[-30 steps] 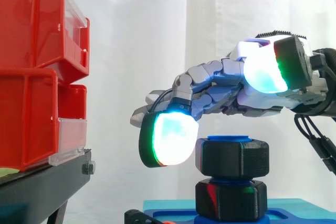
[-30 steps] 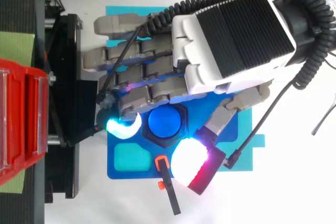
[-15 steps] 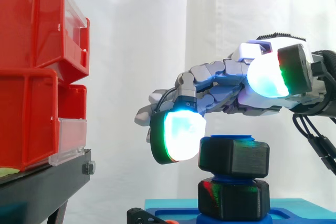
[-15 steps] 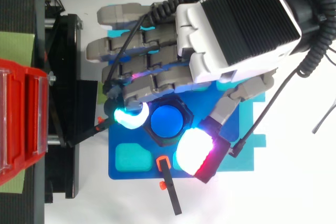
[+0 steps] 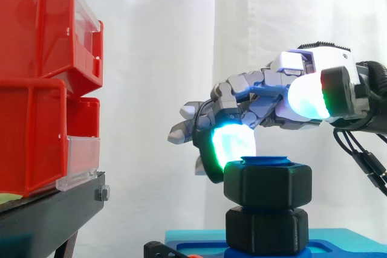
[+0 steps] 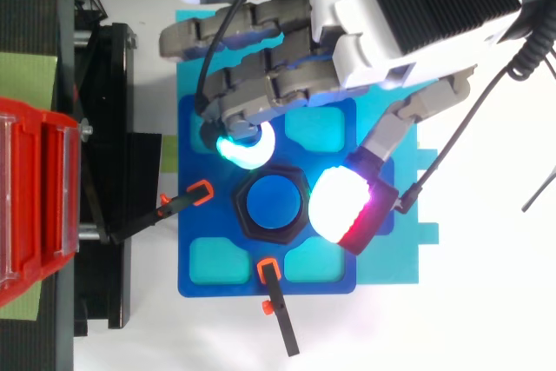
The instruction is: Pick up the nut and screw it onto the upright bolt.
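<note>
Black nut [image 5: 268, 184] — atop upright blue bolt [image 6: 272, 203]

The hand [image 6: 408, 15] reaches in palm down, its fingers [image 5: 239, 84] loosely spread and slightly bent, thumb [image 6: 352, 206] held apart.

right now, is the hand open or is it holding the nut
hand: open, fingers loosely bent, holding nothing. The black nut sits on the blue bolt, and the thumb pad is above the nut, not clamped on it.
</note>
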